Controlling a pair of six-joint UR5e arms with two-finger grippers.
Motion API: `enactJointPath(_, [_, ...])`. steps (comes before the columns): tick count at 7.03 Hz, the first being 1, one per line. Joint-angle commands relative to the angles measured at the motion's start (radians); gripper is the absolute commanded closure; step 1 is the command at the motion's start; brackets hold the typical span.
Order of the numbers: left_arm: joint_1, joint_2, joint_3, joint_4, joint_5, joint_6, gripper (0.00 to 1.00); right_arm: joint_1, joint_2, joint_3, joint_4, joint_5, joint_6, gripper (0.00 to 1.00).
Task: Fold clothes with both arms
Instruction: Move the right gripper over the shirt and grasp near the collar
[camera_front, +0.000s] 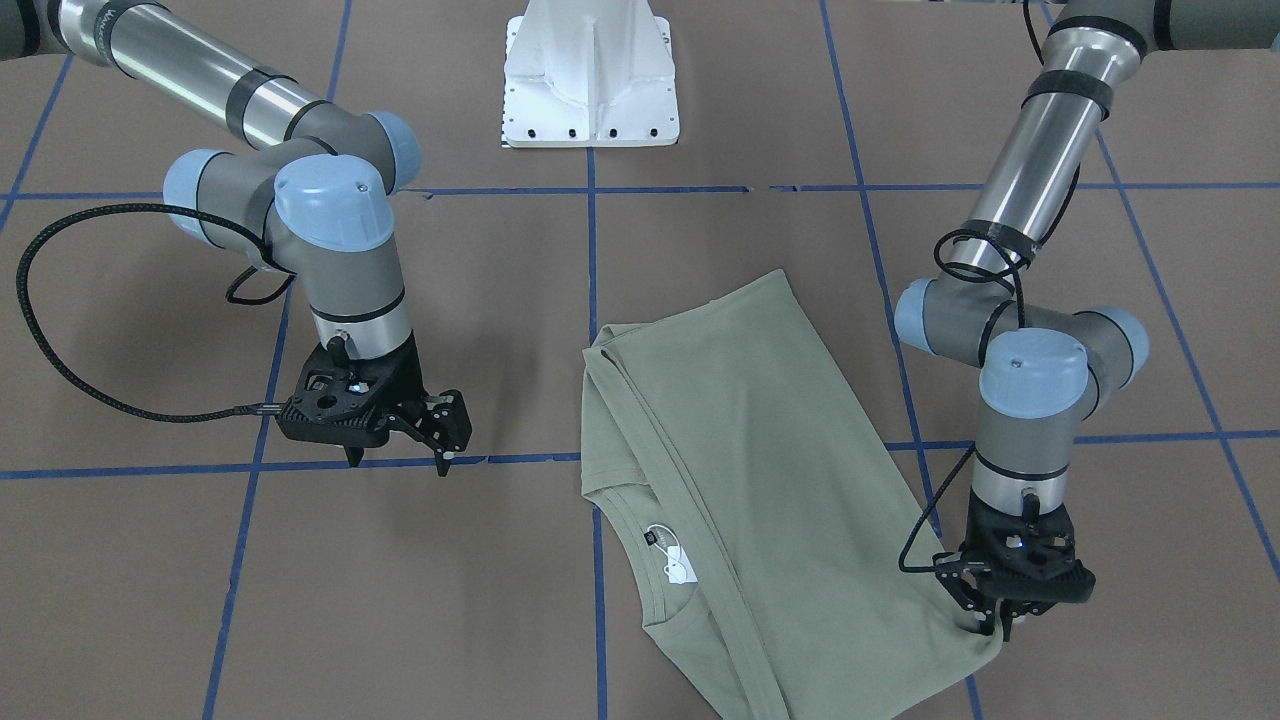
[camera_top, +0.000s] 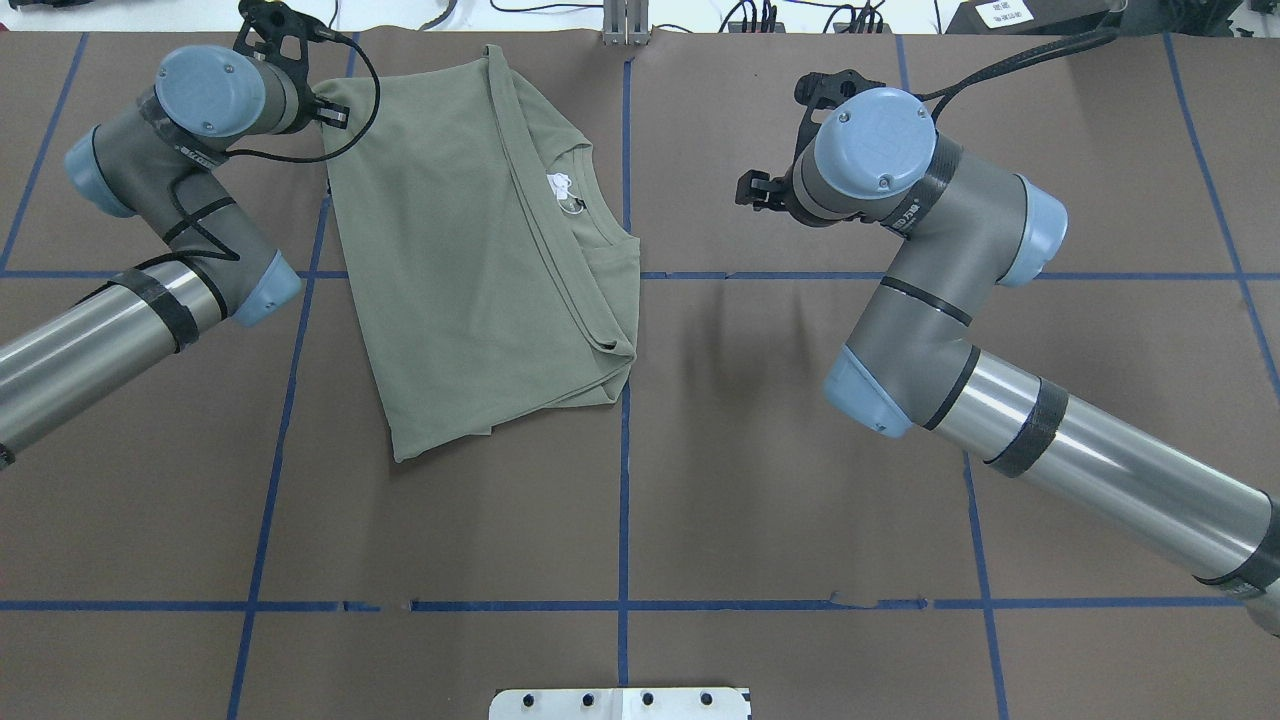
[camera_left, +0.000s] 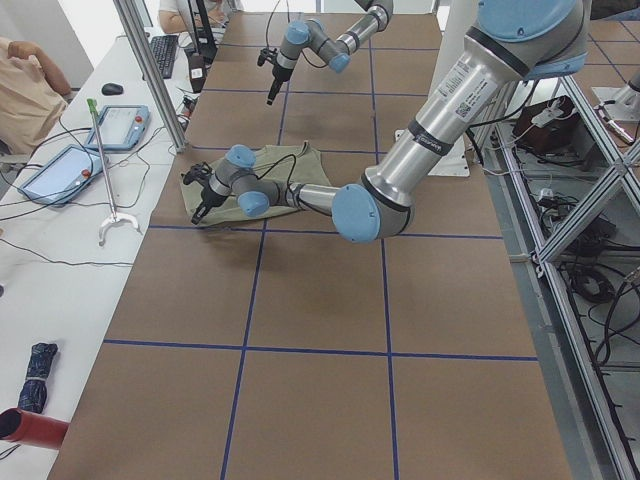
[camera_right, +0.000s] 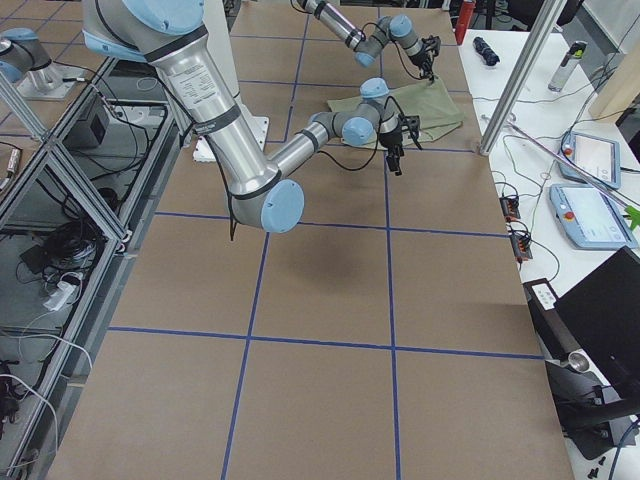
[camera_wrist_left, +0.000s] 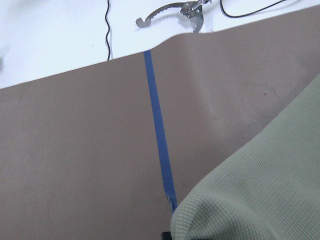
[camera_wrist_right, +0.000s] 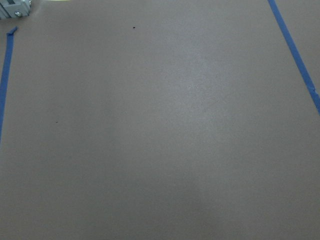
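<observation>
The left end effector (camera_front: 990, 628) is down at one outer corner of the sage-green knit shirt (camera_front: 760, 460), on the shirt's side away from the collar. Its fingers are drawn close together and clenched on the fabric at that corner. In the left wrist view the shirt's ribbed knit (camera_wrist_left: 265, 195) fills the lower right, with a blue tape line (camera_wrist_left: 159, 135) running up to its edge. The left arm (camera_front: 1040, 160) rises from that corner, wrist pointing down at a slant.

The right end effector (camera_front: 400, 460) is released, its fingers spread wide. It hangs above bare brown desk (camera_front: 150, 600) and is well apart from the shirt, off the folded long edge opposite the left end effector's corner. The right wrist view shows only desk surface and tape. The right arm (camera_front: 200, 70) bends down to it from above.

The shirt lies flat on the desk, doubled lengthwise at a slant to the tape grid. Its round neck is open and a white tag (camera_front: 678, 565) shows inside the collar. The white pedestal base (camera_front: 590, 80) stands well beyond the shirt.
</observation>
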Motion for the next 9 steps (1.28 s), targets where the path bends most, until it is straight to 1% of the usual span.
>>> enactJointPath(1, [-0.030,-0.003,-0.006,-0.042,-0.055,0.034,0.00,-0.024,0.055,-0.018,-0.005,-0.003,0.062,0.00])
enactJointPath(2, [-0.068,0.014,-0.051,-0.045,-0.204,0.035,0.00,-0.038,0.140,-0.093,-0.003,-0.004,0.093,0.00])
enactJointPath(3, [-0.069,0.072,-0.138,-0.045,-0.229,0.034,0.00,-0.068,0.235,-0.190,-0.003,-0.048,0.158,0.00])
enactJointPath(4, [-0.070,0.109,-0.195,-0.045,-0.233,0.029,0.00,-0.103,0.306,-0.277,0.009,-0.096,0.206,0.03])
enactJointPath(5, [-0.070,0.112,-0.201,-0.046,-0.235,0.023,0.00,-0.140,0.317,-0.358,0.141,-0.157,0.219,0.07])
enactJointPath(6, [-0.070,0.112,-0.201,-0.046,-0.235,0.021,0.00,-0.150,0.333,-0.419,0.185,-0.176,0.220,0.11])
enactJointPath(8, [-0.069,0.112,-0.201,-0.046,-0.234,0.020,0.00,-0.171,0.330,-0.428,0.186,-0.179,0.220,0.22])
enactJointPath(9, [-0.069,0.112,-0.201,-0.046,-0.234,0.020,0.00,-0.179,0.330,-0.437,0.186,-0.191,0.220,0.24])
